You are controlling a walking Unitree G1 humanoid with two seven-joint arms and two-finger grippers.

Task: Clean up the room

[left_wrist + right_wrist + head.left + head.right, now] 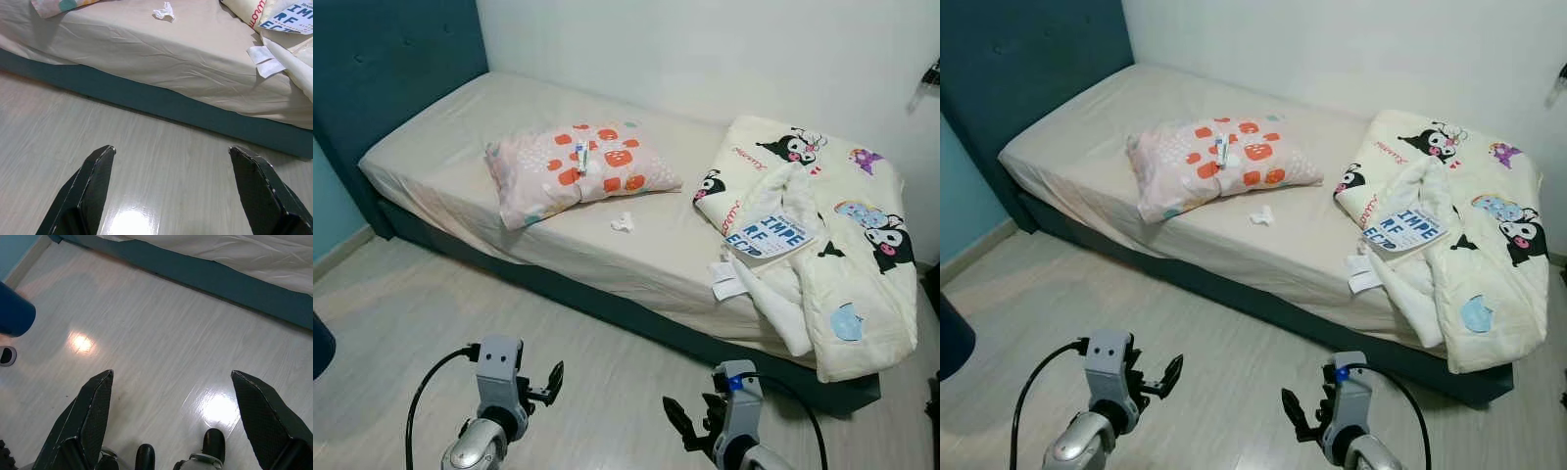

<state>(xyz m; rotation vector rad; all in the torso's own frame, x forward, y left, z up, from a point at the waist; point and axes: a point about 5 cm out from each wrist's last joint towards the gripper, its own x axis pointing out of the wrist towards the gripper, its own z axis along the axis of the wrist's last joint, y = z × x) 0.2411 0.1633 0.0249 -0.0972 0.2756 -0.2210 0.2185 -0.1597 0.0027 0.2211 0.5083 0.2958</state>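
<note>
Nearest the camera, both arms are held low over the pale wood floor (607, 382): the left gripper (171, 156) and the right gripper (171, 382) each have their two black fingers spread wide apart with nothing between them, hovering above the boards short of the bed (509, 186). Beyond them runs the bed's dark teal base, its long side crossing the view from the headboard (391, 59) at far left down toward the right. On the beige sheet, a small crumpled white tissue (623, 223) lies near the middle, just in front of the pillow (578, 168). The pink patterned pillow lies with its long axis roughly along the bed, and a small tube (580, 155) rests on top of it, pointing across the pillow. To the right, a cartoon-print quilt (842, 235) is bunched at the foot end and hangs over the edge; a book (769, 238) sits on it, and white paper scraps (726, 279) lie beside it at the mattress edge.
</note>
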